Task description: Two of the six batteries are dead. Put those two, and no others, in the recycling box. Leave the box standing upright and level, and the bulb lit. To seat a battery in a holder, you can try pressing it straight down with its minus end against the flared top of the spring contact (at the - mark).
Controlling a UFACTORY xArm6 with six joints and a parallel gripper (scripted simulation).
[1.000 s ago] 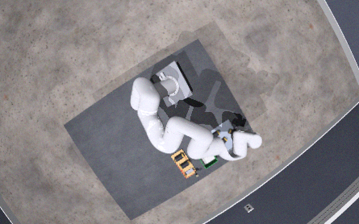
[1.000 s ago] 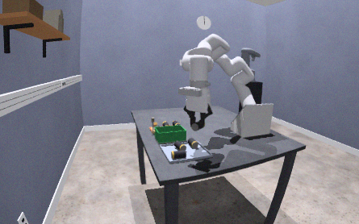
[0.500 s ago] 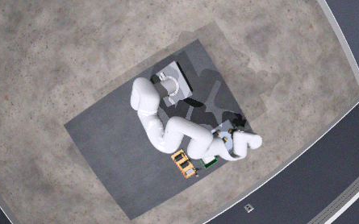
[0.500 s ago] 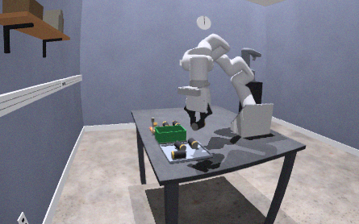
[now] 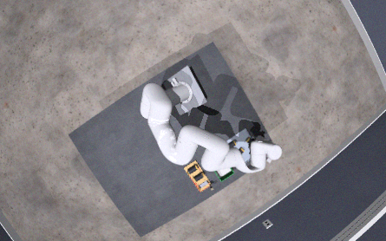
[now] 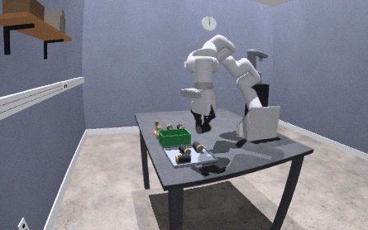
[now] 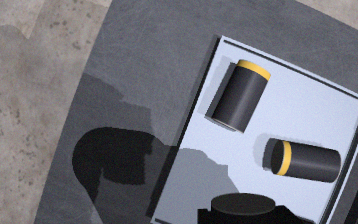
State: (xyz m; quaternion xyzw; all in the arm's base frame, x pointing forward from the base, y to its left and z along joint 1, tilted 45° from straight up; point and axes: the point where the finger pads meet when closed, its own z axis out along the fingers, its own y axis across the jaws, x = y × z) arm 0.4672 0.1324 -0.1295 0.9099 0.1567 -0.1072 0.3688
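My gripper (image 6: 203, 125) is shut on a dark battery (image 7: 242, 206) and holds it in the air above the table, over the white tray (image 6: 192, 156). Three more batteries lie on that tray, one with its yellow band at the far end (image 7: 239, 95) and one on its side (image 7: 305, 160); they also show in the exterior view (image 6: 188, 151). The green recycling box (image 6: 174, 137) stands upright behind the tray. The yellow battery holder (image 5: 196, 173) with other batteries (image 6: 174, 126) sits past the box. The bulb is too small to make out.
A light grey box-shaped stand (image 6: 260, 122) sits at the table's right rear by the arm's base. The table's front edge runs close to the tray. The arm hides most of the tray in the top view.
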